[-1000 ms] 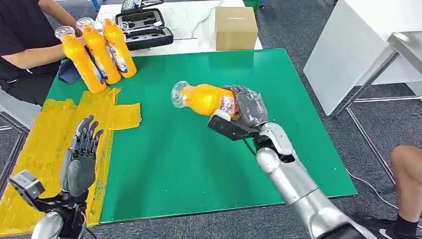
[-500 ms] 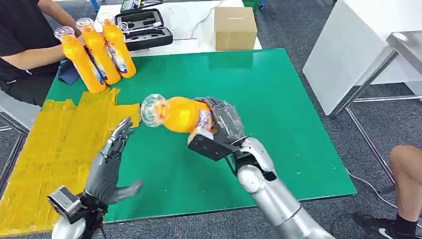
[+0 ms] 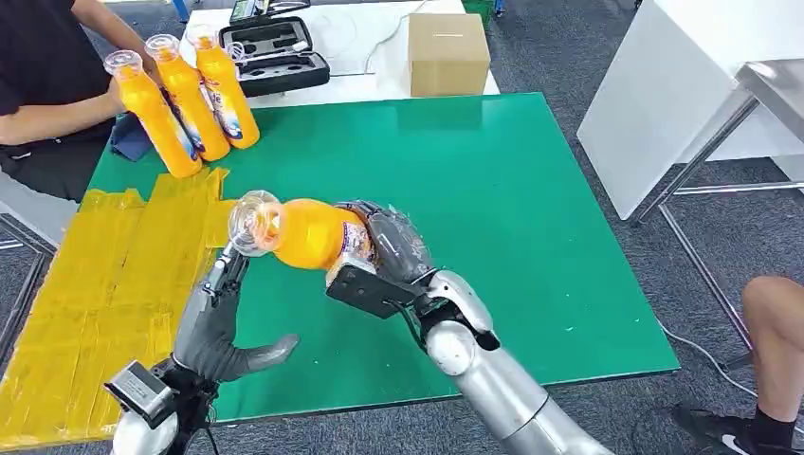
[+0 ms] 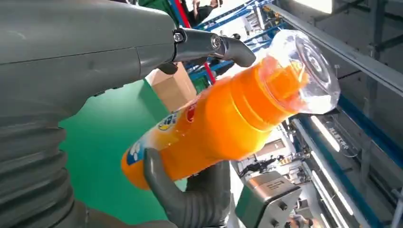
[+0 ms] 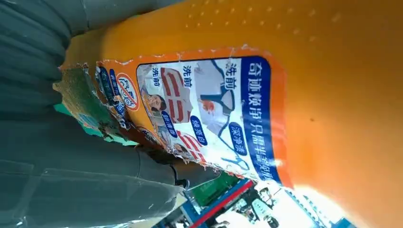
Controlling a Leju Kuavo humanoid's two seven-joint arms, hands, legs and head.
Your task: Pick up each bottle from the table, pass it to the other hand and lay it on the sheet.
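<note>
My right hand [image 3: 393, 248] grips an orange bottle [image 3: 308, 232] by its labelled lower half and holds it on its side above the green mat [image 3: 512, 180], clear cap [image 3: 254, 223] pointing left. The torn label fills the right wrist view [image 5: 214, 114]. My left hand [image 3: 218, 318] is raised just under the cap, fingers straight and thumb spread, holding nothing. In the left wrist view its dark fingers [image 4: 228, 45] reach past the bottle's neck [image 4: 266, 90]. The yellow sheet [image 3: 104, 284] lies at the mat's left edge.
Three more orange bottles [image 3: 185, 100] stand at the back left, with a person's arm [image 3: 57, 104] beside them. A black case [image 3: 273, 52] and a cardboard box [image 3: 448, 52] sit behind the mat. A white table [image 3: 664, 95] and a person's knee [image 3: 777, 313] are at the right.
My right hand has carried the bottle leftward across the mat. My left hand has risen from over the sheet to just beneath the cap.
</note>
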